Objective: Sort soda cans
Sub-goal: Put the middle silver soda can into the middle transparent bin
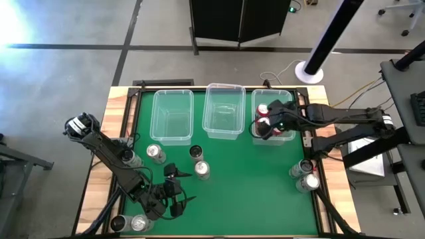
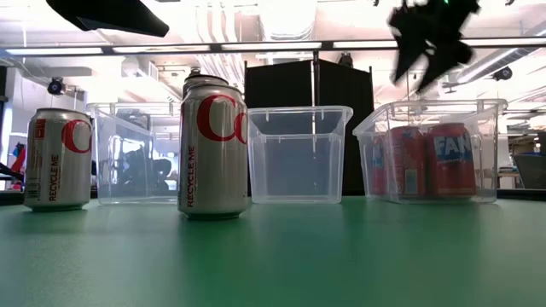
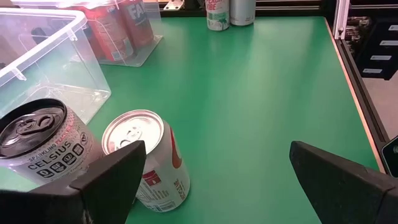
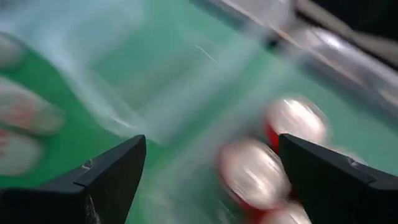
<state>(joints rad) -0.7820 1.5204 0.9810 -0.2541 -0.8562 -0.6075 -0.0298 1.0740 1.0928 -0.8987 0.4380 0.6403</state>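
Note:
Three clear bins stand in a row at the far edge. The right bin [image 1: 273,118] holds red soda cans [image 2: 450,159] upright on its floor. My right gripper [image 4: 211,180] hangs open above them [image 1: 271,126], touching nothing. My left gripper [image 3: 217,180] is open near the front left [image 1: 188,186]. A silver-white can with red print [image 3: 140,155] and a black-topped can [image 3: 34,140] stand upright on the mat just off its one finger. Another silver can [image 1: 156,154] stands farther left.
The left bin [image 1: 172,116] and the middle bin [image 1: 223,111] hold nothing. Two cans [image 1: 304,176] stand by the right edge and two more [image 1: 129,224] at the front left corner. Bare green mat [image 1: 252,186] lies in the middle and front right.

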